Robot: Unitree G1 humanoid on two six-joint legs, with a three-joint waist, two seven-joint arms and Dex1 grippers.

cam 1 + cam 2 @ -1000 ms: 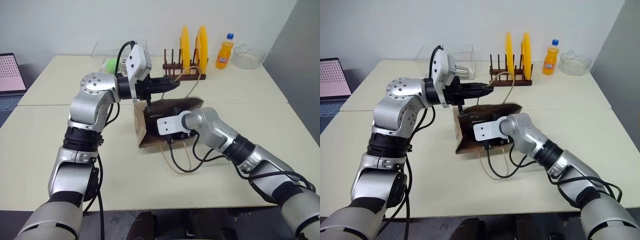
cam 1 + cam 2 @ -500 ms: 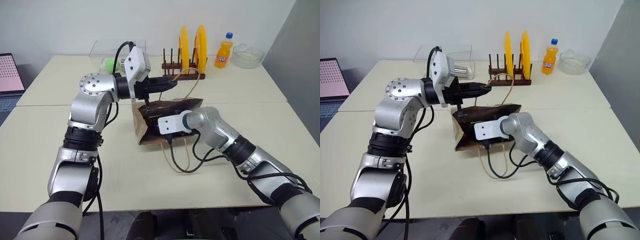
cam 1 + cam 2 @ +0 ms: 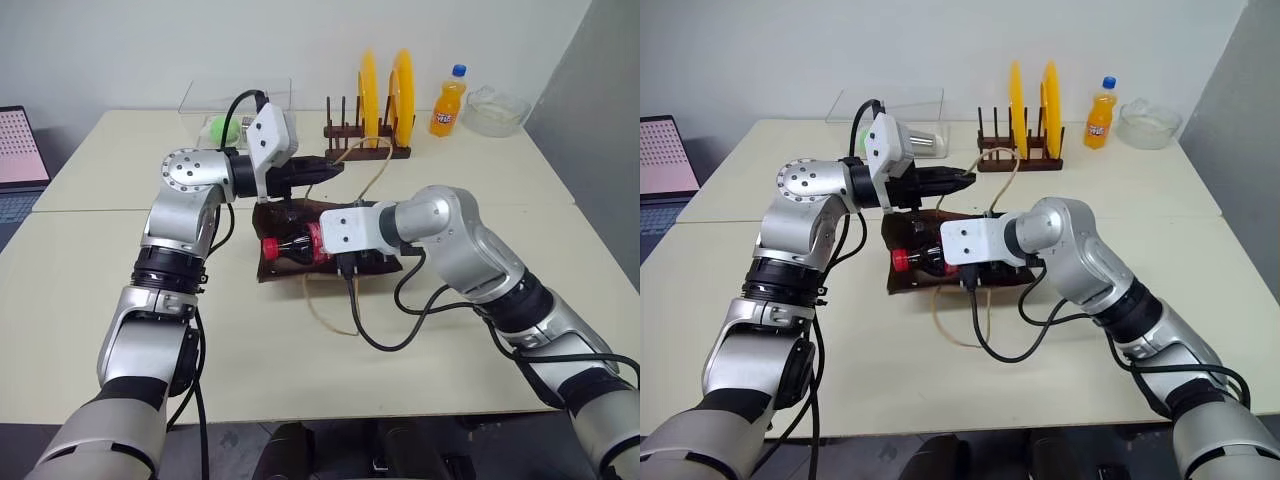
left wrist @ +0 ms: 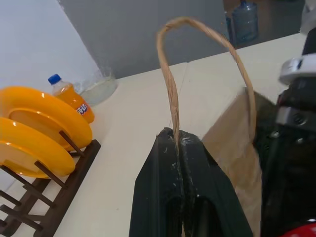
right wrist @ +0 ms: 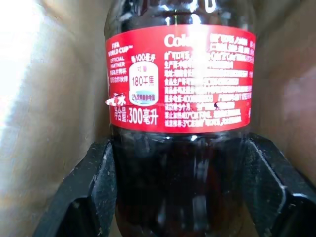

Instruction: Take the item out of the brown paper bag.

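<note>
Right hand (image 5: 177, 197) clamps item (image 5: 180, 98); left hand (image 4: 178, 148) pinches handle (image 4: 170, 94).

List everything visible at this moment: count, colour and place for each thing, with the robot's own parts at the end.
cola bottle: 1, dark with red cap and red label, lying at the bag's mouth, cap toward the robot's left
brown paper bag: 1, brown, standing upright at the table's middle
cord handles: 2, tan, one raised, one lying on the table in front of the bag
table: 1, cream
dish rack: 1, dark wood, far side of the table
plates: 2, yellow, upright in the rack
orange soda bottle: 1, orange with blue cap, far right
glass bowl: 1, clear, beside the soda
clear box: 1, far left
laptop: 1, left edge
left end effector: shut on the raised handle
right end effector: closed around the cola bottle
</note>
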